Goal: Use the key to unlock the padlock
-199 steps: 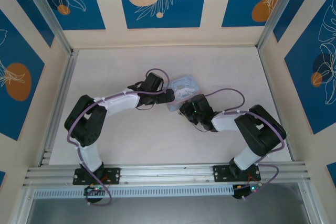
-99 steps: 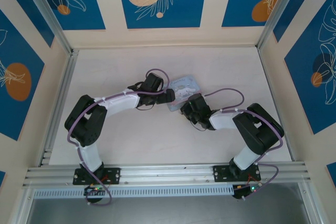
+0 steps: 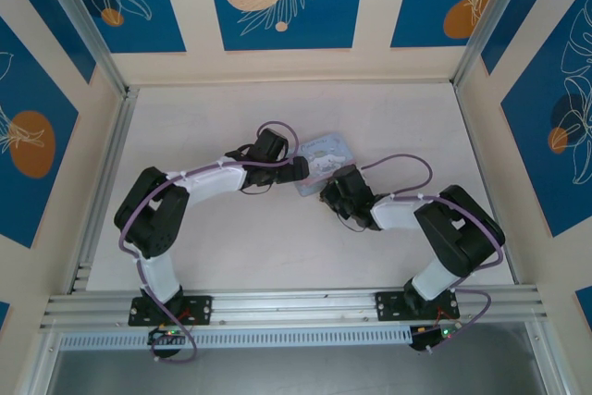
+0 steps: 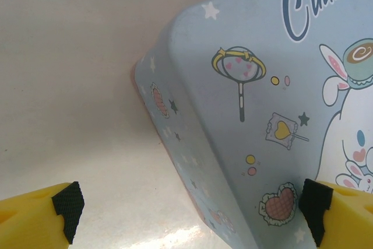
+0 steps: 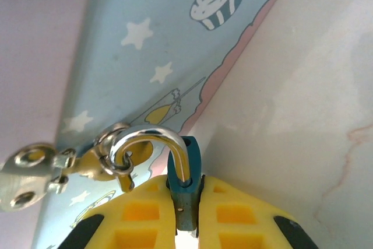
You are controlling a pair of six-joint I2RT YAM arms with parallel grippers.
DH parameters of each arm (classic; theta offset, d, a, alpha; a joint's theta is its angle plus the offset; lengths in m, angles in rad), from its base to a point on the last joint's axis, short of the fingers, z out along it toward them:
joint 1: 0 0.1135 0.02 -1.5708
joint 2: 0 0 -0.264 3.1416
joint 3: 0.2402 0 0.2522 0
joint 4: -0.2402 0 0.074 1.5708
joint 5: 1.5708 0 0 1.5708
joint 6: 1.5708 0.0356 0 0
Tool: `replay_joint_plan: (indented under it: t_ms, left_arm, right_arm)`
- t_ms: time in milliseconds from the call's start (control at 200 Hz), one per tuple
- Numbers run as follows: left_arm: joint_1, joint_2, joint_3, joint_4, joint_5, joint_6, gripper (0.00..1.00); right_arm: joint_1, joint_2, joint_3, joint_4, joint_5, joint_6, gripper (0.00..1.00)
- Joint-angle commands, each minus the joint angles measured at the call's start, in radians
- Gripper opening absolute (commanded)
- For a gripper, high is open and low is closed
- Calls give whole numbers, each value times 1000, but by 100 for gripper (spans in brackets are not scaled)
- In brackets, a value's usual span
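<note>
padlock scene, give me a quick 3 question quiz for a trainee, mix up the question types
1. True or false: the right pincer is shut on the padlock.
2. The left pincer is: A) open, with nothing clamped; B) shut on the key; C) shut on the padlock.
3. Fill the blank: the shackle hooks a metal ring beside the pale blue ____.

Key: 1 true; 2 A; 3 tin.

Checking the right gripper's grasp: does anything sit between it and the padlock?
Nothing visible does. The right gripper pinches the padlock by its teal body, and the shackle hooks through a metal ring on the tin.
</note>
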Motion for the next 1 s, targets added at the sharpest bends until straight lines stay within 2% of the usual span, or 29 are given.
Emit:
replay_joint_plan:
  t_ms: [0,555,725,995]
  left_arm:
    - [1,70,-43,-141,5,2,97]
    - [3,88,-50,-136,22,-12,96]
    - [3,72,-47,-130,31,-3,96]
    - [19,0,-14,-152,49,29,100]
  right_arm:
    - [-24,-42,-23,-39,42,-18,0]
    - [-234,-44,4,10,-148,-62,0]
    - [-232,-130,-32,-31,-157,-87,0]
    - [-167,-393,-130,-184,-185,-117,0]
